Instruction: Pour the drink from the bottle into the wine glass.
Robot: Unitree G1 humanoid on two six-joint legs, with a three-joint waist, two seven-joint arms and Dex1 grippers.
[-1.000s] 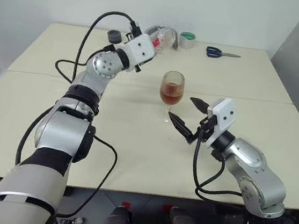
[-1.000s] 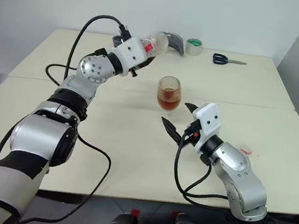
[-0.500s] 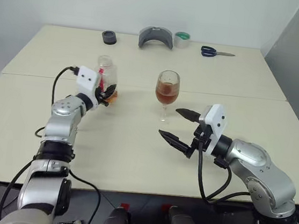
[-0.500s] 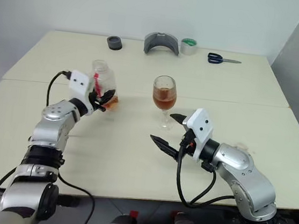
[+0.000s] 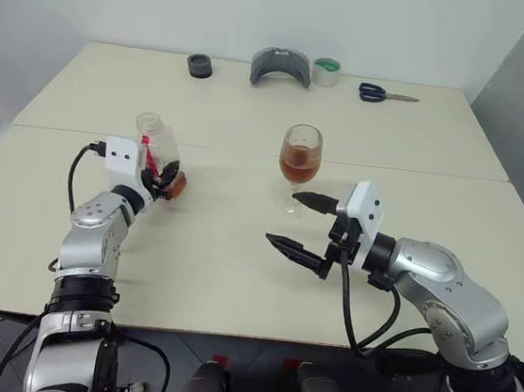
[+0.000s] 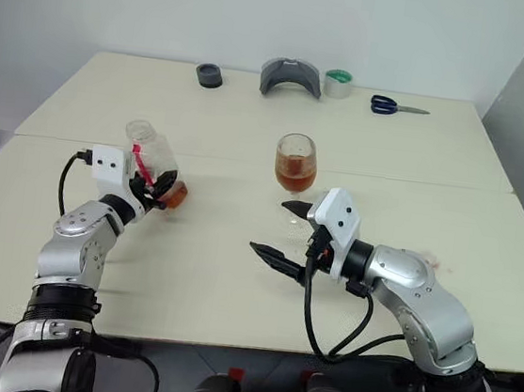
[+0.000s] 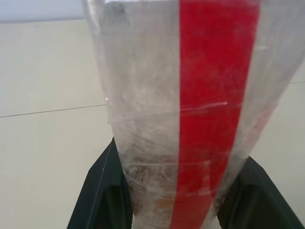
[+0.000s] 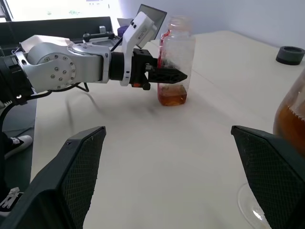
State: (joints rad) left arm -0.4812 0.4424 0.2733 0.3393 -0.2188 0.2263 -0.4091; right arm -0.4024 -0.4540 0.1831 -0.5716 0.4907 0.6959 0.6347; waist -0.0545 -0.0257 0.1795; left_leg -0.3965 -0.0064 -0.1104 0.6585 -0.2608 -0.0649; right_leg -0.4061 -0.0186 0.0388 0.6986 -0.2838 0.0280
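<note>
The cream table (image 5: 237,250) carries everything. The right gripper (image 5: 300,225) gapes wide beside the wine glass (image 5: 301,155), half full of amber drink (image 5: 298,169). The left gripper (image 5: 163,177) clamps the nearly empty, red-striped bottle (image 5: 156,153), upright at the table's left; its base is hard to make out.

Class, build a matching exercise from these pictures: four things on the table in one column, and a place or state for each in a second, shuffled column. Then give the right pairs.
Column 1:
1. bottle
2. wine glass
3. scissors
4. right gripper

Column 2:
A. at the table's far edge
B. jaws open, holding nothing
C. clamped in the left gripper, a little drink left at its bottom
D. standing upright, partly filled with amber drink

Pairs: 1-C, 2-D, 3-A, 4-B
</note>
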